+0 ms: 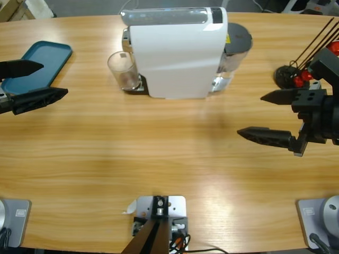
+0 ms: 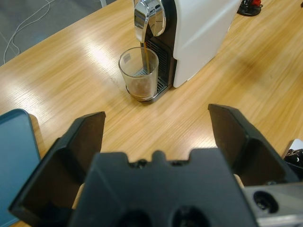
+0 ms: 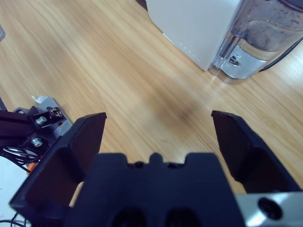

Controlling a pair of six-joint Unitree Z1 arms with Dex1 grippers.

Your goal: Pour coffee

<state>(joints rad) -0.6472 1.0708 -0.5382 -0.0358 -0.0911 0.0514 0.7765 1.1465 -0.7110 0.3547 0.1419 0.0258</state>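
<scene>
High view looks down on a long wooden surface [image 1: 159, 159] with a white coffee machine [image 1: 177, 53] standing near its far edge. A small clear glass [image 1: 123, 70] sits on the machine's drip tray, tight against the machine's front, under the chrome spout [image 2: 149, 18]. Left wrist view shows that glass still almost empty, with a thin dark stream falling into it from the spout.

A teal tray [image 1: 39, 62] lies at the surface's left end, just beside the left end effector [image 1: 33, 81], whose jaws are spread wide and hold nothing. Bare wood lies between that end effector and the glass.

The right end effector [image 1: 267, 117] hangs over the right part of the surface, jaws wide apart and empty, well away from the glass. Behind it is a black stand with red pieces [image 1: 294, 74]. The machine's clear water tank [image 3: 265, 35] shows at its rear in the right wrist view.
</scene>
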